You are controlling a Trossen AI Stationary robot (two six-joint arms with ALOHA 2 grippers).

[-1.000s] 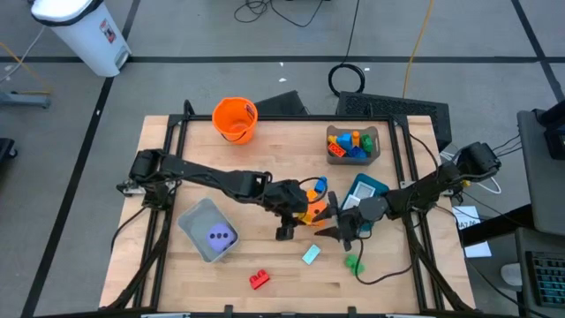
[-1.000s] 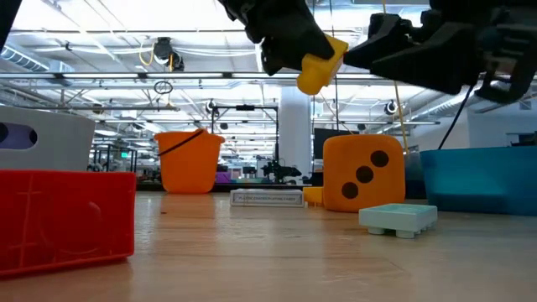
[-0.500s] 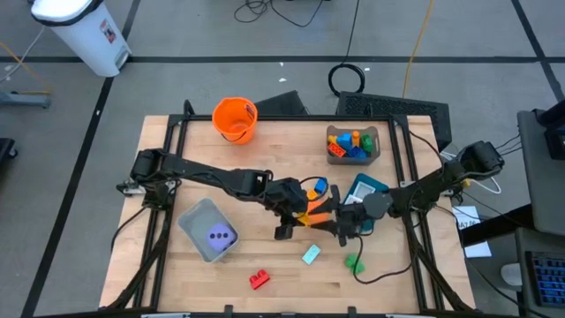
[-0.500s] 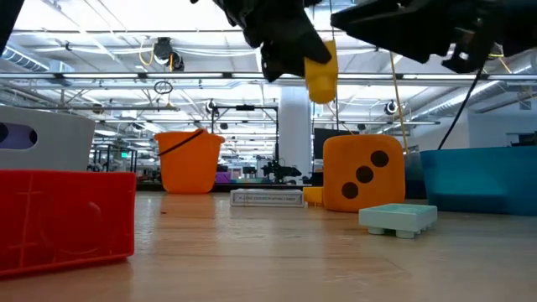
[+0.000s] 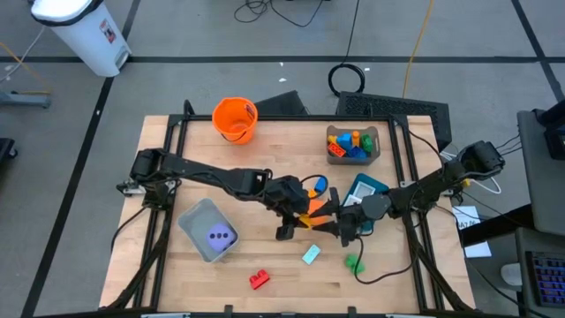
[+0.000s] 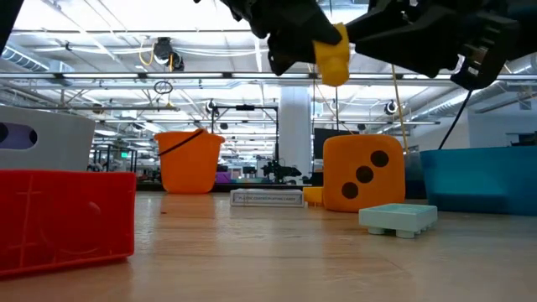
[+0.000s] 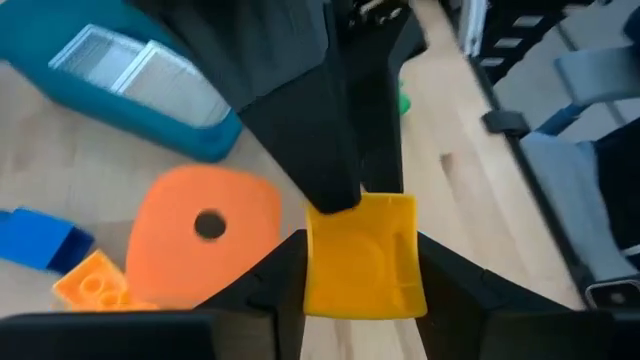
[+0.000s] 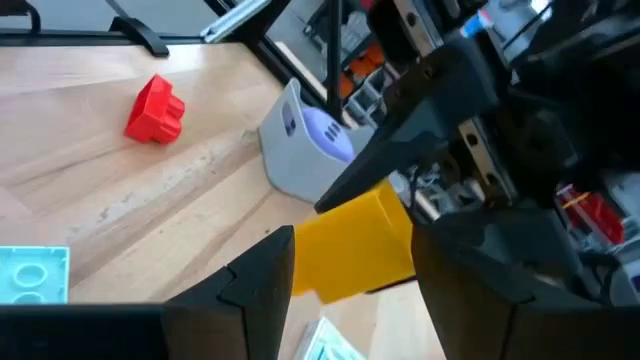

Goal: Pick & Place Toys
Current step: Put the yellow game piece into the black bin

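A yellow block (image 6: 333, 59) hangs in the air at the table's middle, above the orange dotted die (image 6: 362, 172). My left gripper (image 5: 307, 215) reaches in from the table's left and is shut on the block (image 7: 360, 255). My right gripper (image 5: 334, 219) reaches in from the table's right, and its fingers are open around the same block (image 8: 350, 250). A red block (image 5: 259, 280), a pale teal block (image 5: 311, 255) and a green block (image 5: 353, 262) lie on the table nearer the front. The purple die (image 5: 219, 236) lies in the grey bin (image 5: 199, 216). My left gripper pinches the yellow block's two opposite sides (image 7: 315, 270) between its two fingers, coming from the table's left. The block is lifted clear, above the orange die. My right gripper has its two fingers open around the block's other pair of sides (image 8: 305, 255), coming from the table's right. The block's far end sits in the left gripper.
An orange bucket (image 5: 235, 119) stands at the back left. A clear tray of blocks (image 5: 353, 144) stands at the back right, and the teal bin (image 5: 366, 187) is just behind the grippers. A blue block (image 7: 35, 240) and an orange block (image 7: 95, 285) lie beside the die.
My right gripper has moved up and turned a little, from beside the yellow block to around it. My left gripper has kept its hold and has turned the block, which now sits a little higher and more toward the right gripper.
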